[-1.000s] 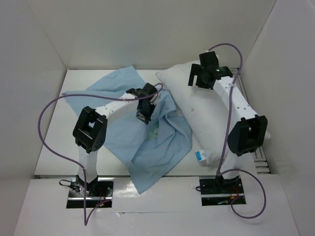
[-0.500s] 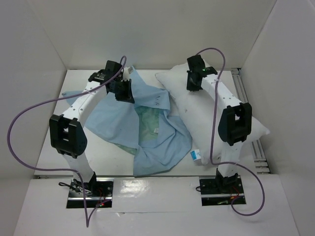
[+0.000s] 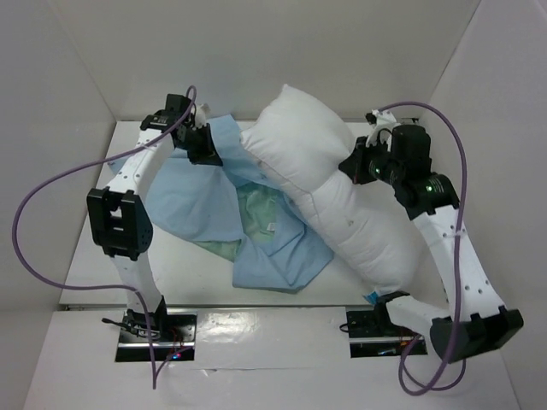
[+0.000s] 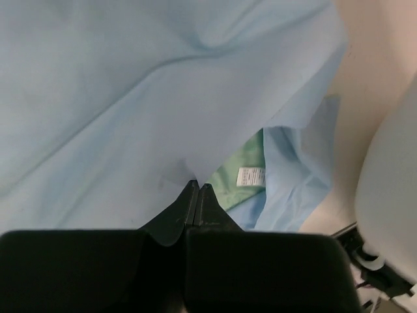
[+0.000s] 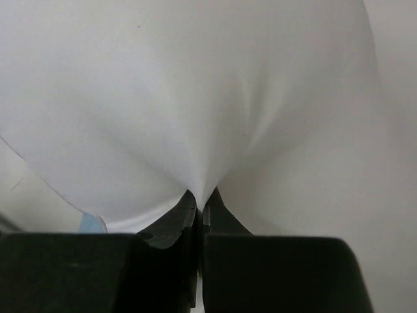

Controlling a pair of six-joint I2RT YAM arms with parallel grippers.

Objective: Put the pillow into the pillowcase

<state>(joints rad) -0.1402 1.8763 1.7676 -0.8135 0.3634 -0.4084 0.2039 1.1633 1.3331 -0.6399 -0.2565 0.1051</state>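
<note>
While the left tool point(image 4: 197, 189) pinches the thin light-blue cloth pillowcase point(image 3: 192, 201), likely to lift its mouth, the right tool point(image 5: 200, 195) clamps a fold of the plump white pillow point(image 3: 312, 171), its far end held up beside that mouth.

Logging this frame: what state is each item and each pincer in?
pillow: outside the pillowcase, bent in the middle, one end bulging up.
pillowcase: lying crumpled and empty, blue face up, green showing at a gap.
left pincer: shut on the pillowcase's blue cloth.
right pincer: shut on a pinch of the pillow's white fabric.
</note>
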